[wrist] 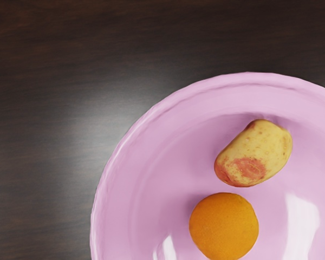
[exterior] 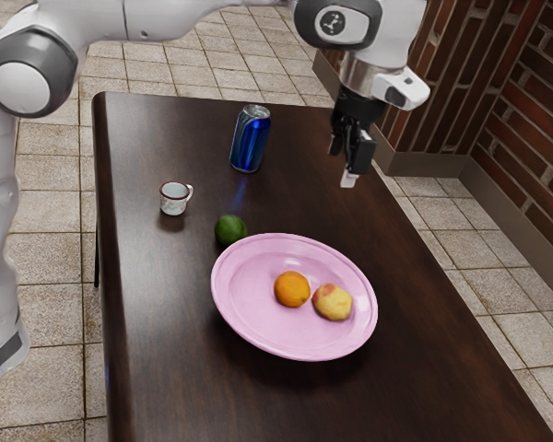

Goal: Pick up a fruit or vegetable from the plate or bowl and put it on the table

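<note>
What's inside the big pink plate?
Inside the pink plate are an orange fruit and a yellow, potato-like one with reddish patches. I can't see the bits of plate right under them, because they cover those spots.

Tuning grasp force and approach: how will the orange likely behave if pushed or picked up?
The orange likely rolls if nudged, being nearly round. The pink plate's raised rim would probably stop a slow roll. Likely firm under a squeeze: its skin shows no dents or wrinkles.
</note>
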